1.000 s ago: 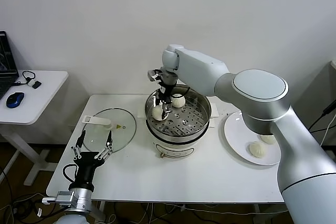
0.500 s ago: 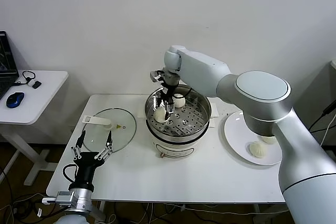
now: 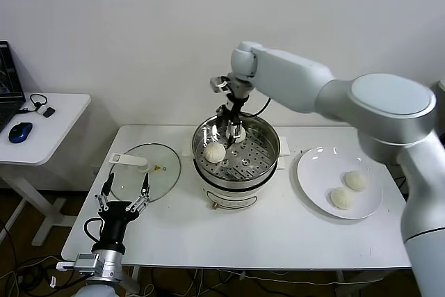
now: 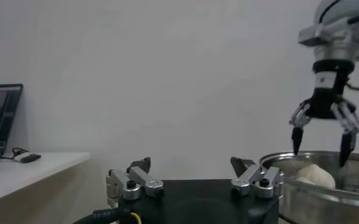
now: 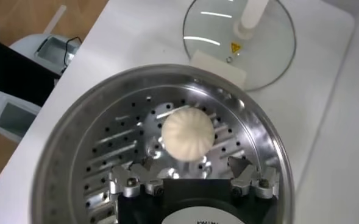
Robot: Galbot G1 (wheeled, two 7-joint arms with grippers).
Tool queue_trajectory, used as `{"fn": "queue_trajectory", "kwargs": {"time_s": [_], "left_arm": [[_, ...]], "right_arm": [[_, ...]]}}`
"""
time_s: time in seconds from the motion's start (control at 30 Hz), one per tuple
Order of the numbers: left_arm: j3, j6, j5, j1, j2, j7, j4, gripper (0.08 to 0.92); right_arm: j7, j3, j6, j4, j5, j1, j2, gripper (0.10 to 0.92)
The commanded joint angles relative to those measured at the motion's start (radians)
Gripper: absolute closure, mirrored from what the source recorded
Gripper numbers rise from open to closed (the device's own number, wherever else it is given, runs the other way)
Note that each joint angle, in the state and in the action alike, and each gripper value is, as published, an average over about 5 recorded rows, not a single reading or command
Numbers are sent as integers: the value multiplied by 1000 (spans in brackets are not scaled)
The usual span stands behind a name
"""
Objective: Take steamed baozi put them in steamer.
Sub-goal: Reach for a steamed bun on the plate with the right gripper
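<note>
The steel steamer point(image 3: 245, 184) stands mid-table. One baozi point(image 3: 214, 151) lies on its perforated tray at the left. A second baozi point(image 3: 237, 134) sits at the back, partly hidden behind the fingers. My right gripper point(image 3: 230, 128) hangs open and empty just above the tray. In the right wrist view the left baozi point(image 5: 188, 134) lies free on the tray point(image 5: 115, 143) ahead of the open right gripper point(image 5: 191, 175). Two more baozi point(image 3: 357, 180) point(image 3: 341, 198) lie on the white plate point(image 3: 315, 170) at the right. My left gripper point(image 3: 124, 196) is parked open at the front left.
The flat glass lid point(image 3: 144, 170) lies left of the steamer, just beyond the left gripper. It also shows in the right wrist view point(image 5: 240, 36). A side table point(image 3: 42, 126) with a mouse stands farther left. In the left wrist view the right gripper point(image 4: 322, 131) hangs over the pot point(image 4: 325, 195).
My right gripper has let go of the left baozi on the tray, risen out of the steamer and shifted a little right. The left arm has not moved.
</note>
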Motion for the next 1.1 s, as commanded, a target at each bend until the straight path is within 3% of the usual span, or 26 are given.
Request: {"fn": "queue_trajectory", "kwargs": {"time_s": [0.03, 0.5, 1.1], "left_arm": [[5, 2, 5, -1, 2, -1, -2, 177], [6, 0, 8, 5, 5, -5, -4, 177], [7, 3, 6, 17, -1, -7, -19, 177]], "right_arm": [[1, -57, -15, 262, 56, 188, -298, 203], [-11, -34, -9, 342, -105, 130, -608, 203], [-17, 152, 41, 319, -379, -181, -765, 203]]}}
